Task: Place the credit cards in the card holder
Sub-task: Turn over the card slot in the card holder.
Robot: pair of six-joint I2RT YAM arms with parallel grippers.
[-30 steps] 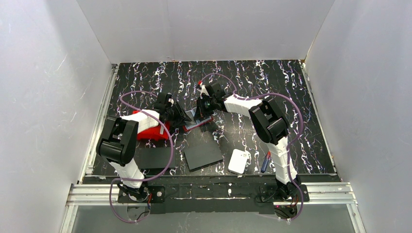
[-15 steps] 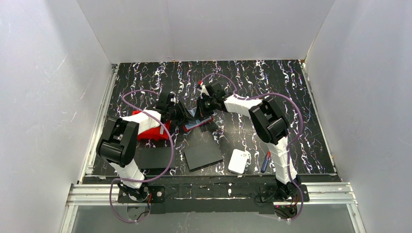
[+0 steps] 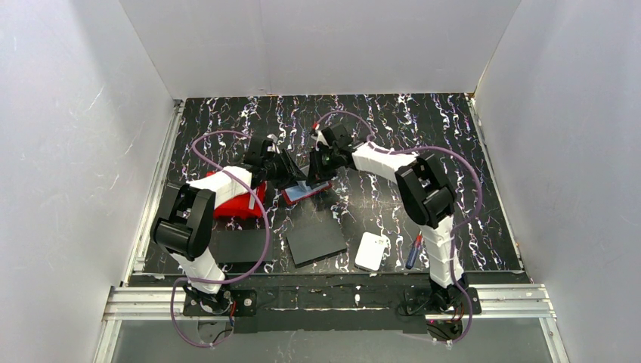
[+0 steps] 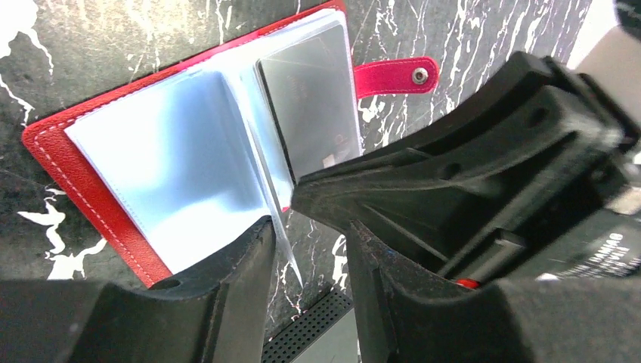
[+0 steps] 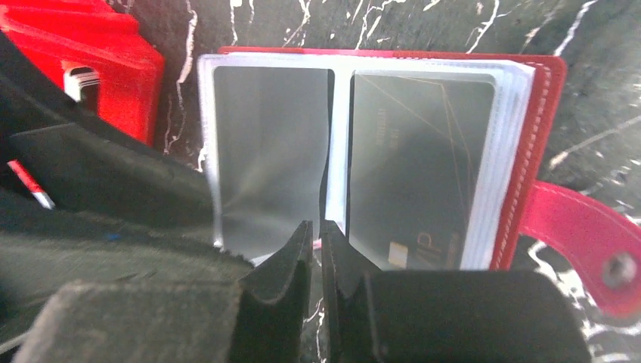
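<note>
Card holder [image 3: 306, 191] lies opened flat near the middle of the table [image 3: 423, 121], under both end effectors. The right end effector [image 5: 317, 227] is at the spine with its fingers almost together, leaving only a narrow slit, and I cannot tell whether a sleeve edge is caught there. The left end effector [image 4: 308, 227] has its fingers spread, and one clear sleeve leaf [image 4: 276, 219] stands on edge between them.

The holder has a red stitched leather-like cover and a stack of glossy clear plastic sleeves. A grey credit card [image 5: 423, 174] with fine gold lines sits in the pocket beside the closing strap [image 5: 589, 242], which ends in a small metal stud [image 5: 621, 265]. Laid open, the holder's long axis runs roughly from the left edge towards the right edge, its right end tipped slightly towards the far edge.

A bright red bin [image 3: 234, 203] sits just left of it. Two flat black sheets [image 3: 316, 242] and a white rounded-square pad [image 3: 372, 251] lie towards the near edge. The table is black with white marble veining, and plain white walls [image 3: 75, 113] enclose it on three sides.
</note>
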